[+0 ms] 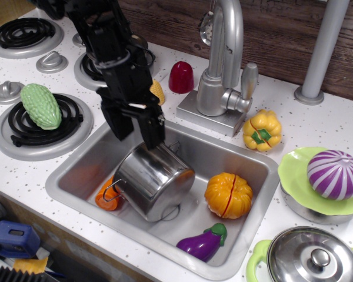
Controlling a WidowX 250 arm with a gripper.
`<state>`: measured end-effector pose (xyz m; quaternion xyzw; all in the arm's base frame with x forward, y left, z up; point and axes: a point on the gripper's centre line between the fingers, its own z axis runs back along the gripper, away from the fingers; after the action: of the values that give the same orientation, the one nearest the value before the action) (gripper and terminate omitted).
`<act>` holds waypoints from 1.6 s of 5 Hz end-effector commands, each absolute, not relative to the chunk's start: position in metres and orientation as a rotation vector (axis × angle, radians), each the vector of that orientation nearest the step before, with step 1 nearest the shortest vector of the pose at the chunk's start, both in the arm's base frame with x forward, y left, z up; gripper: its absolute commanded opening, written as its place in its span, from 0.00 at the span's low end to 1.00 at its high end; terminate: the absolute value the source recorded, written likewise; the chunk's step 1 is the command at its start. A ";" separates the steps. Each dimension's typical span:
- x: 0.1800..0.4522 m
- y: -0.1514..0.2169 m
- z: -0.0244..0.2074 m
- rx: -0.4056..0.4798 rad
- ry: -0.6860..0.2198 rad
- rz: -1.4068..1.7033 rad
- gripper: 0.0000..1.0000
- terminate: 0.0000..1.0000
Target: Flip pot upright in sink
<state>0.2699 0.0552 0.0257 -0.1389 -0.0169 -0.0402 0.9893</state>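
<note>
The shiny steel pot [153,181] lies tilted on its side in the sink [235,155], its base facing down and right and a wire loop handle at its lower left. It rests on an orange toy [106,197]. My black gripper [137,134] is open just above the pot's upper left edge, one finger [152,133] close to the pot's rim and the other [119,123] over the sink's back left corner. It holds nothing.
In the sink are an orange pumpkin [228,195] and a purple eggplant [202,242]. A tap [220,70] stands behind. A green gourd [40,106] sits on the left burner. A yellow pepper [262,130], a plate with a purple onion [334,174] and a lidded pot [312,257] are right.
</note>
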 end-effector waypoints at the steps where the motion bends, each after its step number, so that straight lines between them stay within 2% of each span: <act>1: 0.267 0.051 0.020 -0.317 -0.075 -0.037 1.00 0.00; 2: 0.263 0.046 0.013 -0.378 -0.074 0.003 1.00 0.00; 3: 0.259 0.038 0.011 -0.495 -0.060 0.061 1.00 0.00; 4: 0.256 0.031 0.010 -0.568 -0.058 0.116 1.00 0.00; 5: 0.256 0.033 0.010 -0.607 -0.053 0.135 0.00 0.00; 7: 0.259 0.040 0.011 -0.666 -0.040 0.129 0.00 0.00; 8: 0.262 0.042 0.014 -0.570 -0.042 0.097 0.00 0.00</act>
<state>0.2552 0.0320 0.0061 -0.2439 0.0066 0.0411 0.9689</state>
